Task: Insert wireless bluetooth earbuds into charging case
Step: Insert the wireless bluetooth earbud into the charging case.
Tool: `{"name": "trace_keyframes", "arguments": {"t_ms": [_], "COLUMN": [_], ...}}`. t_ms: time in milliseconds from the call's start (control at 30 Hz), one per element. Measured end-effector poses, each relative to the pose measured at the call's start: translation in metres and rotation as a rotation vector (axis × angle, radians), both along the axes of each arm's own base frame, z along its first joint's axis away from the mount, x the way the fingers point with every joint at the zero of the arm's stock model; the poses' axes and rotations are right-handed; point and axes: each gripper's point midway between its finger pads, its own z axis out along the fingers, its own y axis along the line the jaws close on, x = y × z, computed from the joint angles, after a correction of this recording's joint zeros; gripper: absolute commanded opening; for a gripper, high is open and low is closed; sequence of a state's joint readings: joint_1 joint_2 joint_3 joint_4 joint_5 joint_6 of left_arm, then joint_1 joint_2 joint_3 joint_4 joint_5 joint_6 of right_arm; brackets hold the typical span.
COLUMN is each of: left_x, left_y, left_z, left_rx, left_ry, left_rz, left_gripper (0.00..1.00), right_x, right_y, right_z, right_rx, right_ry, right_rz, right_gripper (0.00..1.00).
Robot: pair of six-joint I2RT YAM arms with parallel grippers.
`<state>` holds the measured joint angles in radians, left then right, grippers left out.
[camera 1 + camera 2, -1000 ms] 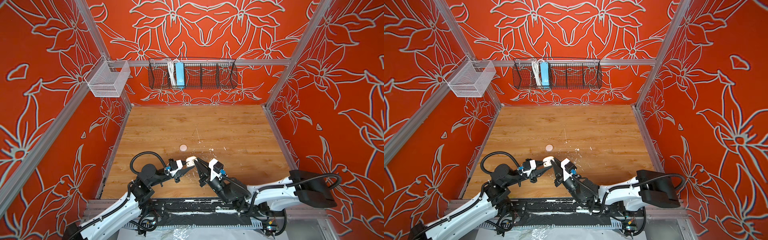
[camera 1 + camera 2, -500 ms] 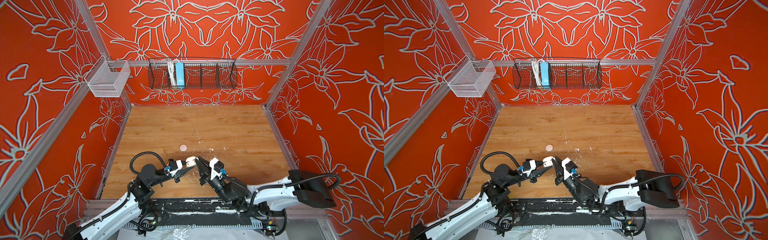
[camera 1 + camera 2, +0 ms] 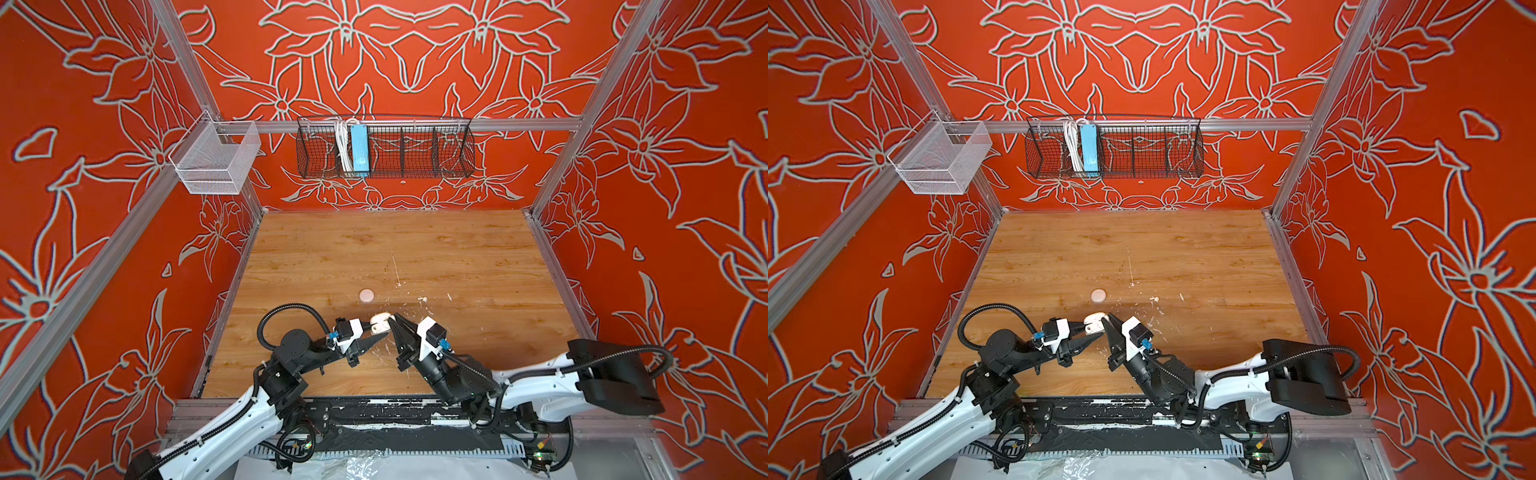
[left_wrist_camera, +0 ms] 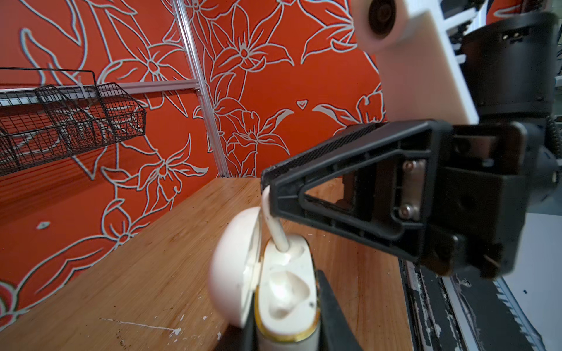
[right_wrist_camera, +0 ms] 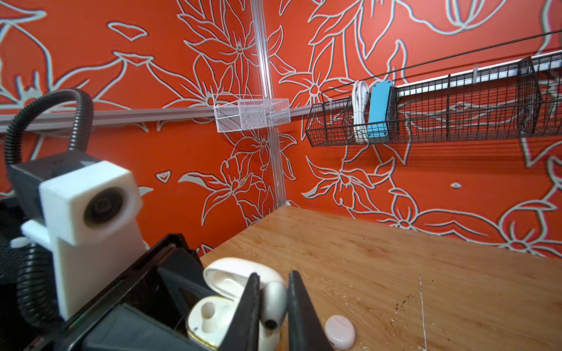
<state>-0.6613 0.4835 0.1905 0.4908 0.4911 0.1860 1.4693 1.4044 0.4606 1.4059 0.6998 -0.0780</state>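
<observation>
Left pincer (image 3: 377,331): clamped tight on the lower body of the charging case (image 4: 307,267), with one black finger (image 4: 331,316) on each side of it. The case base is held clear of the table (image 3: 457,257).
Charging case: white, with a gold band around the rim of the body. Its lid (image 4: 234,267) is swung open and stands up on the side away from the right pincer.
Right pincer (image 5: 273,278): narrow, gripping the head of an earbud (image 5: 273,301). Its tips sit right over the open case, just beside the left pincer's tips in both top views.
Earbud: white, held between the right pincer's fingers with its stem (image 4: 275,225) pointing down. The stem tip is at the mouth of the well on the right pincer's side. The head is above the case rim, not seated.
Other well (image 4: 286,291): on the left pincer's side of the case, its moulded hollow showing.
Round case (image 3: 366,296): pale pink, closed, flat on the table beyond both pincers' tips. It is near them but apart.
Pale bit (image 3: 422,299): on the table beyond the right pincer, apart from it. Too small to identify.
Table: wood, with white flecks scattered around the pincers.
Back wall: a black wire basket (image 3: 415,145) holds a blue box (image 3: 359,149) and a white cord (image 3: 343,145), well beyond both pincers. A white mesh basket (image 3: 216,160) hangs toward the left pincer's side.
</observation>
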Motion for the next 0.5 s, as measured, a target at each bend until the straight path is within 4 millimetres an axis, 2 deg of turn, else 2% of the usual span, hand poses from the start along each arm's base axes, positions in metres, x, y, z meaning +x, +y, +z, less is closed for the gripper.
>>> {"name": "trace_keyframes", "arguments": {"t_ms": [500], "left_x": [0.0015], "left_y": [0.0021], "left_z": [-0.0050], "left_rx": [0.007], "left_ry": [0.028], "left_rz": [0.016], "left_gripper": [0.00], "right_x": [0.0024], "right_y": [-0.0011], "right_z": [-0.0089], "right_rx": [-0.011], "right_ry": [-0.009], "right_rz": [-0.004], "right_gripper": [0.00]}}
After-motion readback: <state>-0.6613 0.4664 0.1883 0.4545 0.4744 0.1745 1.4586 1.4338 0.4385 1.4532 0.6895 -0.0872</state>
